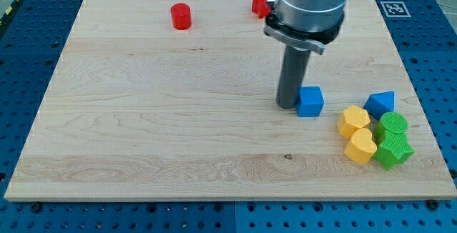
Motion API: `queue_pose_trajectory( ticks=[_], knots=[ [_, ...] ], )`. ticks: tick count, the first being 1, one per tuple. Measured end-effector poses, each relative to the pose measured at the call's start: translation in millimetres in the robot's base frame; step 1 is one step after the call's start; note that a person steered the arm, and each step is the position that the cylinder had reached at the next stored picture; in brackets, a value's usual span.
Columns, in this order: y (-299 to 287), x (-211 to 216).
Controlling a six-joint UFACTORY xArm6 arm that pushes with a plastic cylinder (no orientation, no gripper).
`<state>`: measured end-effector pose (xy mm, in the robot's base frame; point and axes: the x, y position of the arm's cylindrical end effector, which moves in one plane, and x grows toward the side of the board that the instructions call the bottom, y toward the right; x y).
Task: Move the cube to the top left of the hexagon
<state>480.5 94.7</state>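
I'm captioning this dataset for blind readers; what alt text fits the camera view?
My tip rests just left of a blue cube on a wooden board. Yellow, green and blue blocks cluster at the lower right; a red cylinder sits near the top.

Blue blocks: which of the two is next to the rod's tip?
The blue cube, just right of my tip. The other blue block sits farther right, beside the yellow hexagon.

The arm [308, 4] runs off the view's top and half hides a red block [259, 3].
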Motion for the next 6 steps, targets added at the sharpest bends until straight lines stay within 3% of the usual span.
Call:
queue_pose_trajectory(
  ticks=[6],
  knots=[
    [48, 0]
  ],
)
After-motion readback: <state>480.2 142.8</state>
